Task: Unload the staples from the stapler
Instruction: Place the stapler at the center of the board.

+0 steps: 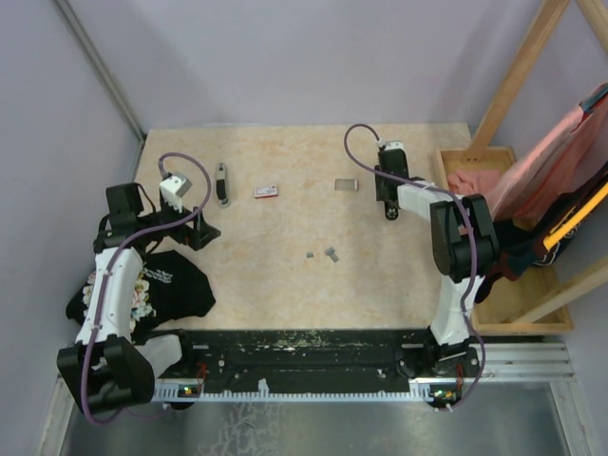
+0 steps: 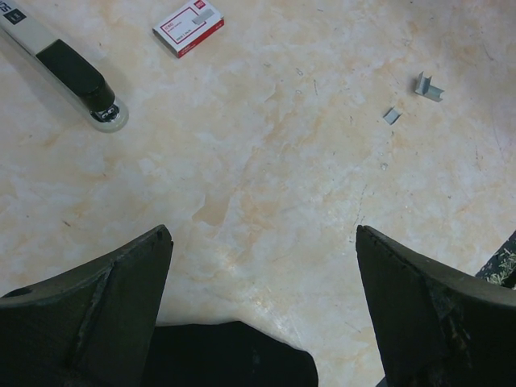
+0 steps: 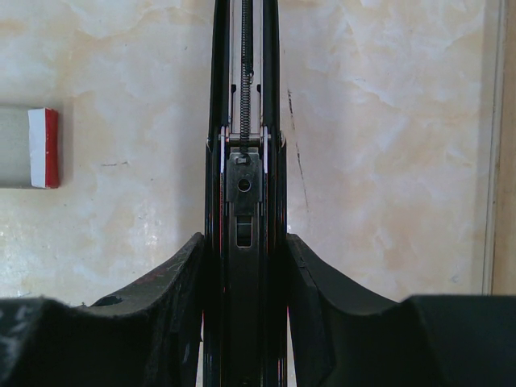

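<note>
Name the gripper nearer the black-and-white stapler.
Left. The left gripper hangs open close by the stapler; the right gripper, clamped on a black stapler, is far across the table.

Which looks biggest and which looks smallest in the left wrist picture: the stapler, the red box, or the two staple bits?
1. Black-and-white stapler, even though the edge cuts it off.
2. Red-and-white box.
3. Bent staple strip.
4. Small staple strip.

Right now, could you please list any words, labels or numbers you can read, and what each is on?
Red-and-white box: printed label, too blurred to read.
Pale stapler on the table: small label, unreadable.
Black shirt: white print, too small to read.
No text is legible.
</note>
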